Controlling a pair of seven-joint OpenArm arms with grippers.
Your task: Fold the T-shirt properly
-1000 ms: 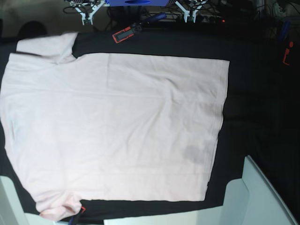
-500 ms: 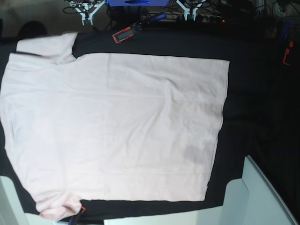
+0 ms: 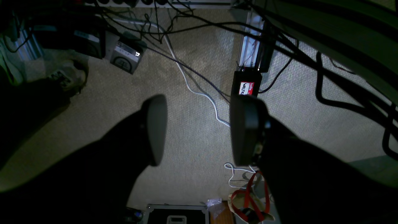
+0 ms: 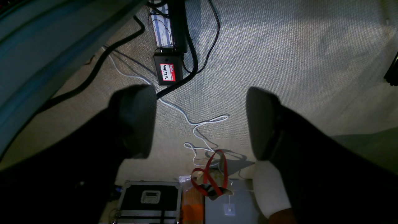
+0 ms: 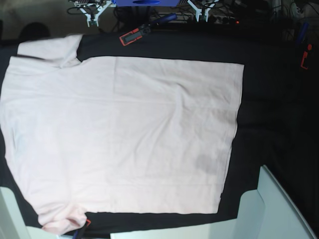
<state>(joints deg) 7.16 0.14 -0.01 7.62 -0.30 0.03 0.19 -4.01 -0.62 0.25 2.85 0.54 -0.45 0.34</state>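
The pale pink T-shirt [image 5: 119,134] lies spread flat, plain side up, on the black table cloth [image 5: 269,99]; its hem faces right and a sleeve points to the upper left. Neither gripper shows in the base view. In the left wrist view my left gripper [image 3: 196,130] hangs over carpet floor, jaws apart with nothing between them. In the right wrist view my right gripper [image 4: 199,123] also hangs over the floor, jaws wide apart and empty. The T-shirt does not appear in either wrist view.
A red-framed device [image 5: 131,36] and a blue-handled tool [image 5: 162,21] lie at the table's far edge. White arm bases [image 5: 271,209] stand at the far edge. Cables [image 3: 192,84], a labelled black box [image 4: 168,72] and cases [image 4: 149,197] lie on the floor.
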